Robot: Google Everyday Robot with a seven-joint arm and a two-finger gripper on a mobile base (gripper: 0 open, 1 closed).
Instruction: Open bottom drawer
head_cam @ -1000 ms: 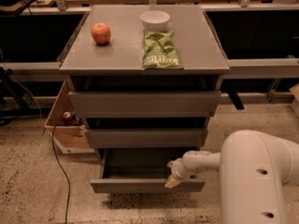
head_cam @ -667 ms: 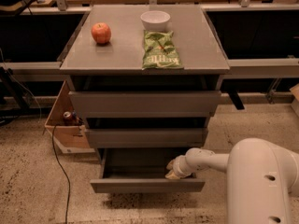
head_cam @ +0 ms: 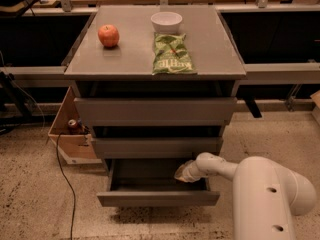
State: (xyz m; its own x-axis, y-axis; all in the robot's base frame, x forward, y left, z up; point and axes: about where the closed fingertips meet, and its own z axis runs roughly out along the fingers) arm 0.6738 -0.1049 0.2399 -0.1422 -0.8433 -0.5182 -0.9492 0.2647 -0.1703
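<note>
The grey cabinet (head_cam: 155, 111) has three drawers. The bottom drawer (head_cam: 158, 198) is pulled out; its flat grey front stands forward of the two drawers above and its shallow box is open to view. My gripper (head_cam: 181, 173) is at the end of the white arm (head_cam: 227, 169). It reaches in from the right and sits over the right side of the open drawer box, behind the drawer front and just under the middle drawer (head_cam: 156, 147).
On the cabinet top are a red apple (head_cam: 108, 35), a white bowl (head_cam: 166, 21) and a green chip bag (head_cam: 171, 54). A cardboard box (head_cam: 70, 134) with a can stands on the floor at the left. A black cable (head_cam: 65, 184) runs over the floor.
The gripper has moved down and back from the drawer's front edge to over the drawer box. The arm has reached further in. The drawer stays pulled out.
</note>
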